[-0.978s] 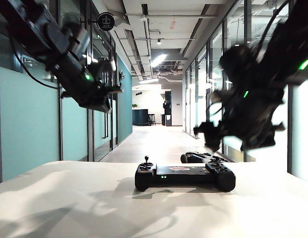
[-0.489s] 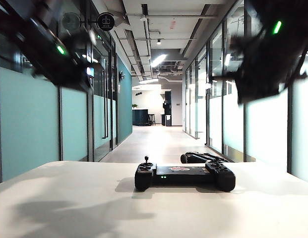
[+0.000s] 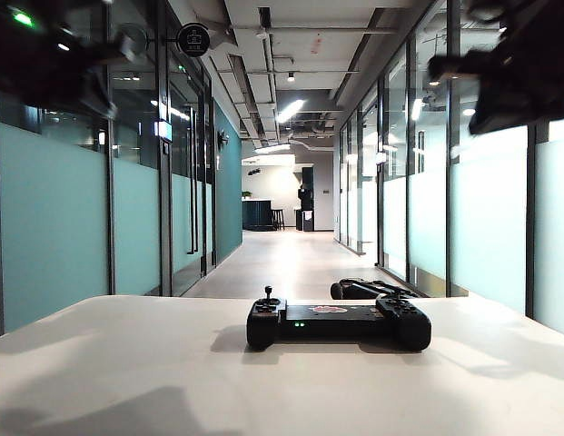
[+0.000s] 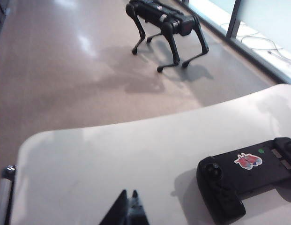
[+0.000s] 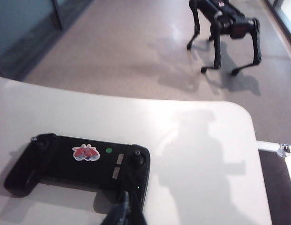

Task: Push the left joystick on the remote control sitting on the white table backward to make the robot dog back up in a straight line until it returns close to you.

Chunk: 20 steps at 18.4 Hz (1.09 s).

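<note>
remote control: lay flat on the white table, near the far edge, long side across the exterior view; green lights lit on the front, red logo sticker on top.
left joystick: stood upright on the controller's left end in the exterior view; nothing touched it.
robot dog: stood on all four legs on the corridor floor just beyond the table's far edge; only its back showed above the controller in the exterior view.
left gripper: raised high over the table, well apart from the controller; jaws pressed together at the tips, holding nothing. Arm was a dark blur in the top left corner of the exterior view.
right gripper: also high above the table, fingertips showing over the controller's near edge in its wrist view but clear of it; jaws closed tight, empty. Arm sat in the top right corner of the exterior view.
table: otherwise bare white surface with arm shadows.
</note>
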{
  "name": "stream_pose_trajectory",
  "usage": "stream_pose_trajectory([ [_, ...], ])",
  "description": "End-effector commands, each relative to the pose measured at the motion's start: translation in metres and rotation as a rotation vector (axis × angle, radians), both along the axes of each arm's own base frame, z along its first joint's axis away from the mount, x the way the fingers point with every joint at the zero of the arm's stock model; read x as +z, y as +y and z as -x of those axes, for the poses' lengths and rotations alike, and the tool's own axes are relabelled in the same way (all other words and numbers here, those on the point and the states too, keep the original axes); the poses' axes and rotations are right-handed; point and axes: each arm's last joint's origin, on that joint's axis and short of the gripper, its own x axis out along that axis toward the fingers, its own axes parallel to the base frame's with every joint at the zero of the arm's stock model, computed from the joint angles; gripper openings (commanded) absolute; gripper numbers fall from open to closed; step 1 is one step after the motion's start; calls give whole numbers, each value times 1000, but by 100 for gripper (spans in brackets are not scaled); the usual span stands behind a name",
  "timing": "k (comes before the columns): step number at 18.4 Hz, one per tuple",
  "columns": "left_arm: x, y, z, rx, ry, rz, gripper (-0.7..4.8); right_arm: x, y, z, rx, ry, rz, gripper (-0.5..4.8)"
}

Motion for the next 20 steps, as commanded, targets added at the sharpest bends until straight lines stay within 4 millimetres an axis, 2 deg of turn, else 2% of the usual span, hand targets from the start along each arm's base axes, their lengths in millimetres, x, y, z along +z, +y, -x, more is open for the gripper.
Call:
stream_pose_trajectory([
  [1,-2,8,26,31,-41,6,-5,5,-7,16,27,-61,14,-6],
  [6,-12,18,63,29,-91,12,-5,-3,-17,39,29,-91,5,-6],
  [11,-35,27,98,30,-130,24,-5,-19,-24,57,47,-101,-5,-6],
  [20,-64,41,144,43,-138,23,-5,-38,-34,81,79,-151,-4,-6],
])
